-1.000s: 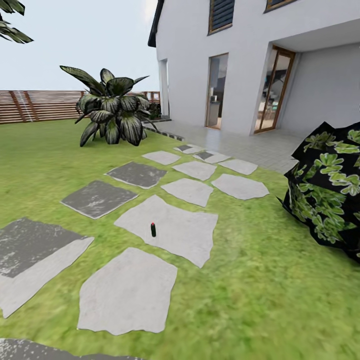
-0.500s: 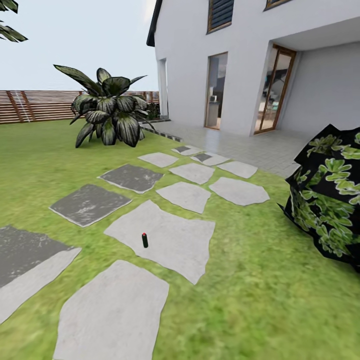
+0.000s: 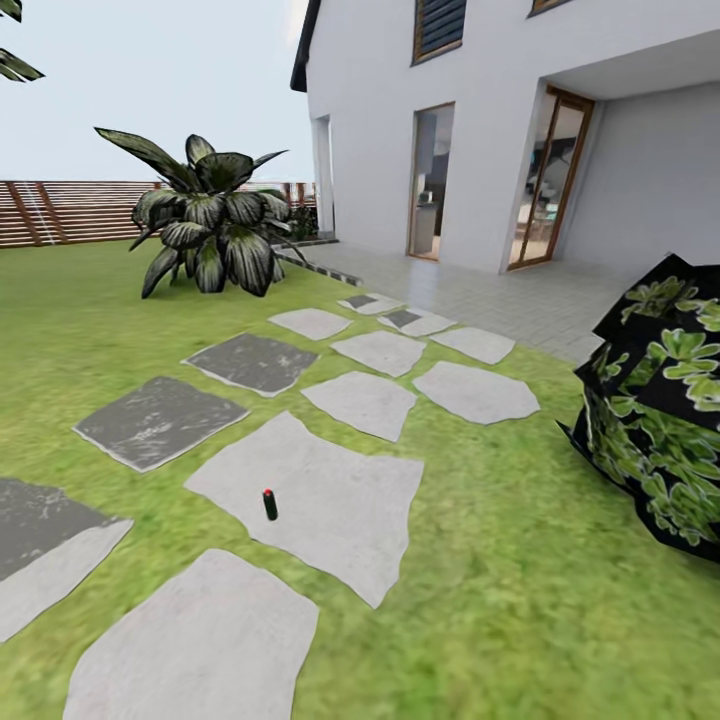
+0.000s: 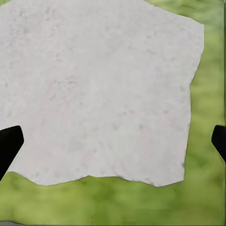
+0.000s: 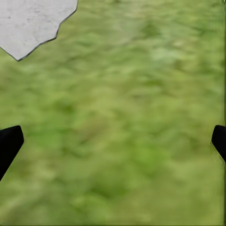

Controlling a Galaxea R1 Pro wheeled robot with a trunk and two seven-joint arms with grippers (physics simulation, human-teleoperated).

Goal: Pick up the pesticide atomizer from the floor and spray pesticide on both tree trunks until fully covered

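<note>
A small dark cylinder with a red cap (image 3: 270, 504), too small to identify with certainty but possibly the pesticide atomizer, stood upright on a large pale stepping stone (image 3: 330, 505) near that slab's left edge, seen from the robot's head camera. The stone belonged to a path of grey slabs (image 3: 365, 402) crossing the green grass floor (image 3: 520, 590) of the garden toward the paved terrace (image 3: 500, 295) of a white house (image 3: 500, 120) with wood-framed glass doors (image 3: 545, 180). Three darker slabs (image 3: 155, 422) lay along the left side of the path. A broad-leaved dark plant (image 3: 205, 225) grew on the lawn near the house corner, with a brown slatted fence (image 3: 60, 212) running behind it at the lawn's far edge. A dark, leaf-patterned bush (image 3: 660, 400) sat on the grass at the right side of the path.

The left end effector (image 4: 113, 143) hung over a pale stone slab (image 4: 94, 84) bordered by grass, its two black fingertips (image 4: 8, 146) set wide apart at opposite edges of the wrist picture with nothing between them. The right end effector (image 5: 113, 143) hung over blurred grass (image 5: 122, 122), a corner of a grey slab (image 5: 33, 19) visible beyond it; its black fingertips (image 5: 9, 143) were likewise spread wide and held nothing
</note>
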